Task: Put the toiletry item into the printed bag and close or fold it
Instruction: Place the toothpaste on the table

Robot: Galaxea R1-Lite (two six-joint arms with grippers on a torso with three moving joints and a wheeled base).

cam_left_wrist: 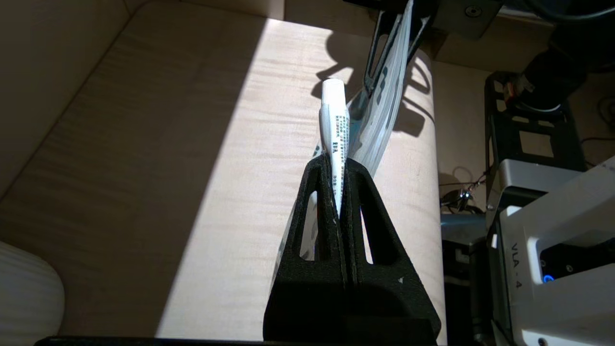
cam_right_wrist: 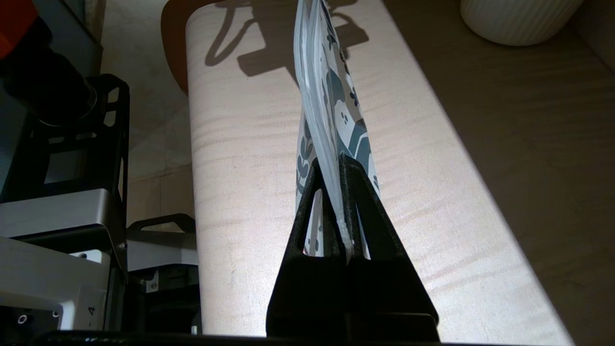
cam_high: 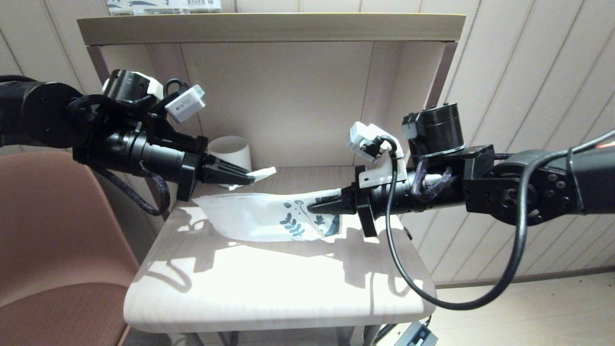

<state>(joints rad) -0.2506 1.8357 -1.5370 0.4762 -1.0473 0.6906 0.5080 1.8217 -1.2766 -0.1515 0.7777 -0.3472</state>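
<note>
Pinching toiletry item (cam_high: 263, 174), left claw (cam_high: 250, 179); right claw (cam_high: 312, 207) clamping printed bag (cam_high: 269, 216) edge.

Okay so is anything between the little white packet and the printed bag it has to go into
No object stands between them. The left gripper holds the toiletry item just above the printed bag, which the right gripper pinches at its leafy end. The white mug stands behind. Whether the bag's mouth is open cannot be seen.

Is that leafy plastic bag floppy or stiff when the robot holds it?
Probably floppy: the white plastic pouch with blue leaf print, pinched at one end by the right gripper, is held above the pale wooden table. It looks thin and light, so it likely bends easily.
</note>
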